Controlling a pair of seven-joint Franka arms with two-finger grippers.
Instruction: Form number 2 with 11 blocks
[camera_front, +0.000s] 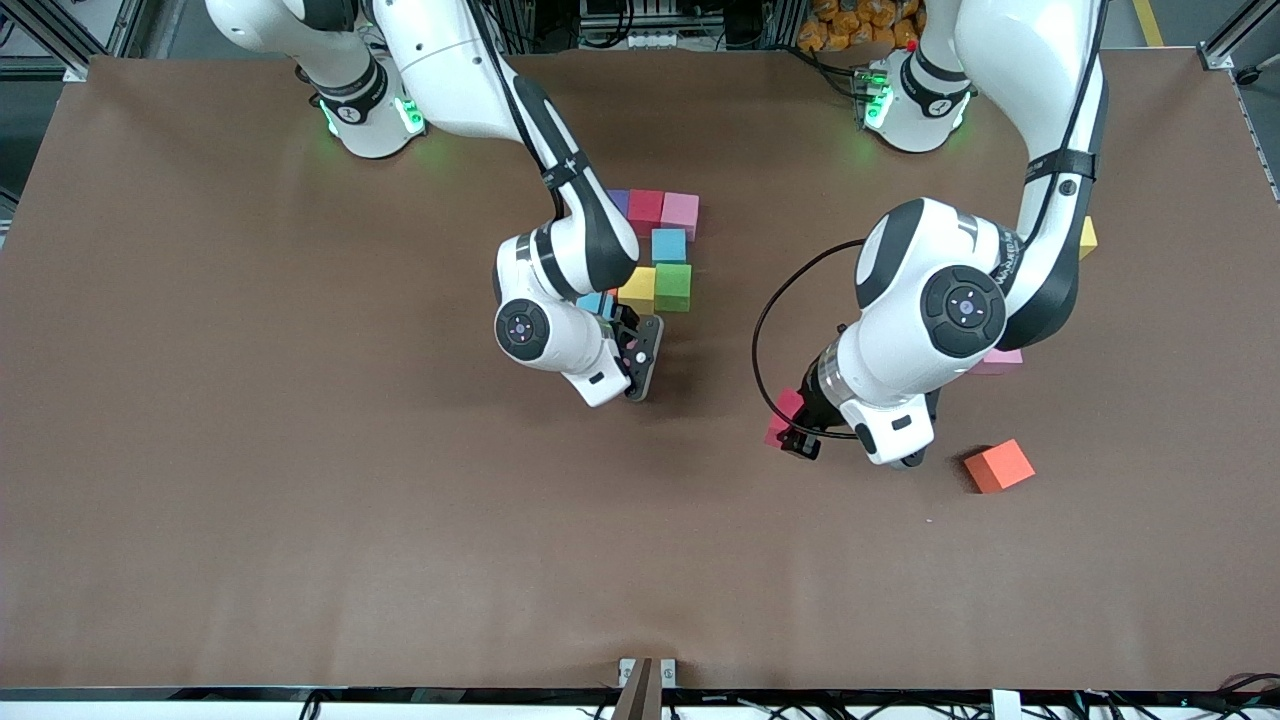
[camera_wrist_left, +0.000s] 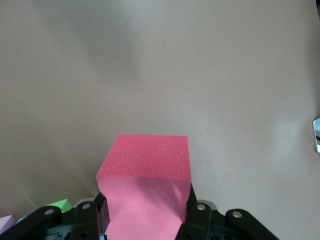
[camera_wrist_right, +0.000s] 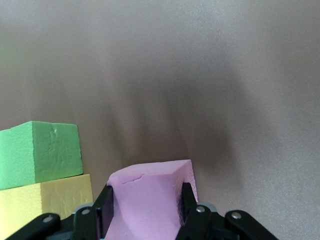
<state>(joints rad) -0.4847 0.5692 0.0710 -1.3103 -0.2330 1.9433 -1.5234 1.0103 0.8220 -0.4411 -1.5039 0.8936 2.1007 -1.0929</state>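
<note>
An orange block (camera_front: 998, 466) lies loose nearest the front camera, toward the left arm's end of the table. Just beside it, the left gripper (camera_front: 800, 432) hangs high over bare table, pinching a red block (camera_wrist_left: 147, 172) between pressed fingers. A pink block (camera_front: 1000, 361) shows under that arm's wrist, and a yellow block (camera_front: 1088, 238) peeks out by its forearm. At mid-table the right gripper (camera_wrist_right: 146, 212) squeezes a pink block (camera_wrist_right: 150, 197) at the unfinished number 2 (camera_front: 655, 250), on the side facing the front camera. The figure so far shows a purple, red and pink top row, a blue block (camera_front: 668, 244) beneath, then a green block (camera_front: 673, 287) and a yellow one in the middle row. The open slot seems to lie just beside that row, nearer the front camera, so the right arm is closer; the left arm's block lies well apart from the figure.
</note>
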